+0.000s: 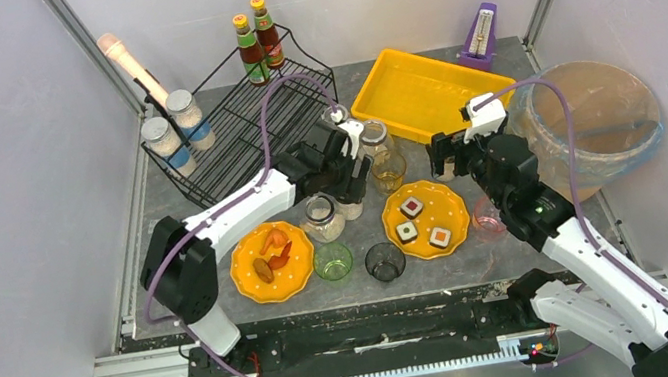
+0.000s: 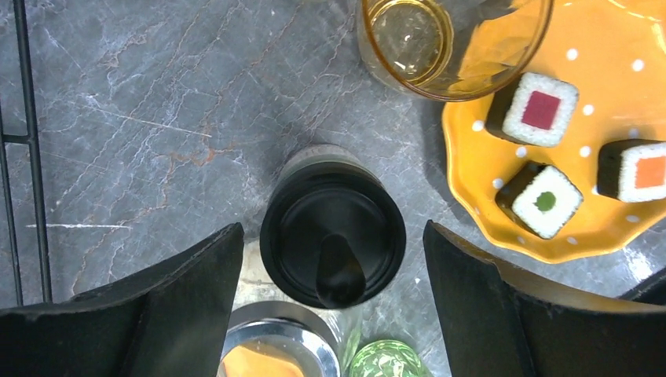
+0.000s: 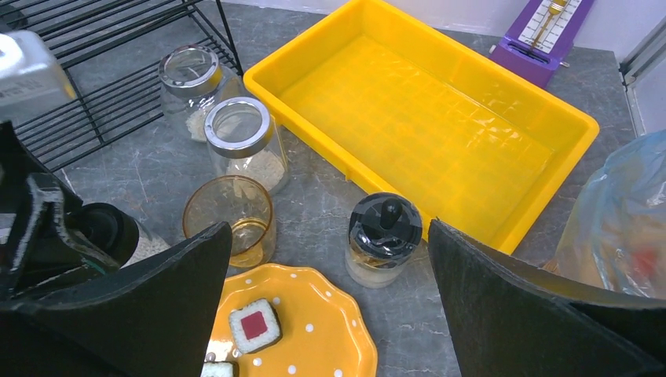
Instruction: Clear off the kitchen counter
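At the near edge a green glass point(image 1: 332, 262) and a dark glass point(image 1: 384, 261) stand close together between an orange snack plate point(image 1: 295, 274) and an orange sushi plate point(image 1: 449, 206). The kitchen counter point(image 2: 157, 94), lying under everything here, is crowded just where the arms reach over it, and a low forearm could topple either glass. Beyond them the left gripper point(image 2: 331, 236) hangs spread wide on either side of a black-lidded shaker point(image 2: 333, 236) without touching it. A metal-lidded jar point(image 2: 275, 345) stands just beside, so an off-centre squeeze might knock the jar or tip the shaker. The right gripper point(image 3: 330, 229) is likewise spread. Its second shaker point(image 3: 383, 236) sits nearer one finger, so it could be shoved over beside the yellow tray point(image 3: 424, 118) rather than pinched
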Controlling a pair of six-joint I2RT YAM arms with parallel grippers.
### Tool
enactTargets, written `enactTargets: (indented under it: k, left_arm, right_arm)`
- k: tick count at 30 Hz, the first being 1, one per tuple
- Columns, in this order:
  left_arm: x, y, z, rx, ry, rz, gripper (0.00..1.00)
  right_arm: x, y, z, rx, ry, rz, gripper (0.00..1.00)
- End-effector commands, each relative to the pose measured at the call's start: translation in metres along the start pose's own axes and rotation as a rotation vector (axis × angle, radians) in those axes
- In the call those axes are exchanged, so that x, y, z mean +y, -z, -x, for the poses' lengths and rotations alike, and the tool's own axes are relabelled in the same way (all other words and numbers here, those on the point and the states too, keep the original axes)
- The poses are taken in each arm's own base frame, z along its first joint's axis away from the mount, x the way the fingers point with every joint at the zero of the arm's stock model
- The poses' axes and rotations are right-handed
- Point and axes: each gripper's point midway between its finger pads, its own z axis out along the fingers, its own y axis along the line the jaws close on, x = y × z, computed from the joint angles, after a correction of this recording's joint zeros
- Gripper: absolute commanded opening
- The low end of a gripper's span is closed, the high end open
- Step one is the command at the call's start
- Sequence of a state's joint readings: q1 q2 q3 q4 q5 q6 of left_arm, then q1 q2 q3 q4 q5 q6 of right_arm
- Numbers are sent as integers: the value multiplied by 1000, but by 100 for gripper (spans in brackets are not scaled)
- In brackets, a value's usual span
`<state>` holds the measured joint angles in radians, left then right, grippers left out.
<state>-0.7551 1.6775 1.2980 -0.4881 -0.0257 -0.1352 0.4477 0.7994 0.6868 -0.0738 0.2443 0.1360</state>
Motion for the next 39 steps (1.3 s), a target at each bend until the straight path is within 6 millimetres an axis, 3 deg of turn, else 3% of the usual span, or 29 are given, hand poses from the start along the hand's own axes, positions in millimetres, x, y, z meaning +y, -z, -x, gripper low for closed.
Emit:
enactTargets:
  k: [1, 10, 14, 19, 25, 31, 34, 39]
  left_arm:
    - [2, -9, 12, -44, -14, 22, 88]
    - [5, -28, -7, 18, -22, 40, 78]
    - [0, -25, -3, 8, -18, 15, 63]
    - [-5, -9, 13, -20, -34, -11, 33]
    - [-3, 35, 65, -111, -44, -2, 13]
    - [6, 85, 128, -223, -61, 26, 4]
    - [24, 106, 162, -289, -51, 71, 2]
    - [74, 125, 213, -386, -23, 200, 2]
  right_arm:
    - [-4, 5, 32, -73, 4, -18, 98]
    - [-4, 2, 25, -62, 4, -24, 98]
    - [-6, 2, 26, -64, 14, -30, 98]
    - [-7, 3, 25, -63, 19, -38, 98]
    - [-8, 2, 25, -65, 24, -41, 98]
    - [-8, 2, 32, -88, 26, -39, 98]
    - [-8, 2, 37, -99, 29, -40, 98]
    - [-4, 2, 39, -102, 30, -20, 98]
